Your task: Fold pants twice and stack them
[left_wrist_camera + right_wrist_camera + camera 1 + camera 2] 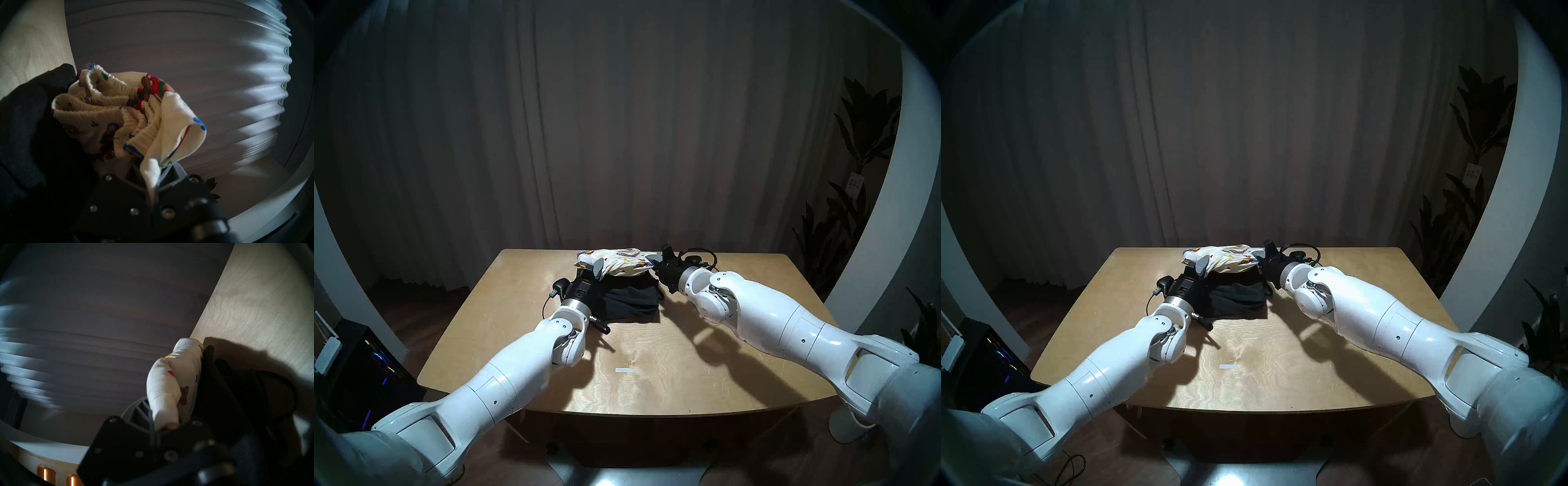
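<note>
The teddy-bear pants (616,264) are held up sideways, just above the black pants (631,298) on the table (653,366); one end is pinched by the left gripper (597,269); the other end is pinched by the right gripper (654,260).

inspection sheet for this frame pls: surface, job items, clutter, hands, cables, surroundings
Surface: wooden table, bare near the robot; small white strip on it.
Job's things: black pants lie folded at the far middle; printed pants held bunched up above them by both hands.
Clutter: nothing seen.
Hands: left hand shut on the printed pants' left end; right hand shut on their right end.
Cables: black loop behind the right wrist; thin lead at the left wrist.
Surroundings: grey curtain behind; plant at right; dark case with lights at left.
</note>
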Available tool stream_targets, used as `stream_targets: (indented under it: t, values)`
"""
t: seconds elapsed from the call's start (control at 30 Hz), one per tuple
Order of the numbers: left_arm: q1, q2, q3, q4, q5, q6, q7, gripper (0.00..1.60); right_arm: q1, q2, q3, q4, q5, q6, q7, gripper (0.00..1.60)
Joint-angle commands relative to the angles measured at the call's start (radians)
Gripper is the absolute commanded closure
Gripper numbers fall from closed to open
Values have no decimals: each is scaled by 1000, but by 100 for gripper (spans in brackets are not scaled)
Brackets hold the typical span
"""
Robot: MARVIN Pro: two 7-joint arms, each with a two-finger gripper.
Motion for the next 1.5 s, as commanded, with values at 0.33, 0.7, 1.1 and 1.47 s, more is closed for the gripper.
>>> stream_targets:
  t: [0.33,0.7,1.1,1.47]
  values:
    - [95,48,-20,-252,3,-168,133,160,-32,103,-9,-174,-1,44,1,160]
    - [117,92,-14,-289,-16,-186,288,125,-61,113,-22,-189,-14,-6,-48,160]
    - [112,76,3,-277,2,-221,355,0,-47,70,-27,-102,-20,0,-83,160]
    - [145,87,6,-361,50,-344,430,0,-61,132,-11,-149,2,30,-85,0]
